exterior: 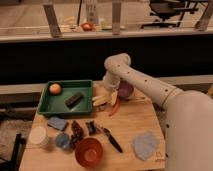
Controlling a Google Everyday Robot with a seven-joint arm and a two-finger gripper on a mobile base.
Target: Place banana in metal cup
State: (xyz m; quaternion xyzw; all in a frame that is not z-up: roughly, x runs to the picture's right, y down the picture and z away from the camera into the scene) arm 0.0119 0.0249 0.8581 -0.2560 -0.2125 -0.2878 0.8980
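On the wooden table (130, 125), the green tray (50, 104) serves as reference.

- Inside the tray, far left corner: an orange (55, 88).
- Well in front of the tray: a small bluish cup (62, 141).
- Inside the tray, toward its right side: a dark block (74, 99).
- Just off the tray's right rim: the banana (100, 100), pale yellow, lying flat on the table, not lifted.
- Right of the tray, just past the banana: the gripper (112, 94). It hangs low from the white arm (145, 86), at or against the banana's right end. Cannot tell whether it is clenched or released, and contact with the banana is unclear.
- Further right of the tray: a red chili (115, 108) on the near side of the gripper, then a dark purple round vessel (125, 90).
- Cannot tell which is the metal cup, the purple vessel or the bluish cup.

Judgement: the step in hand is the approach to, or grasp of, the banana. Nothing is placed yet. The next move calls for a firm hold across the banana's middle and a lift clear of the chili. Then carry it over the cup's mouth and lower one end in, as the fruit looks longer than either mouth is wide.
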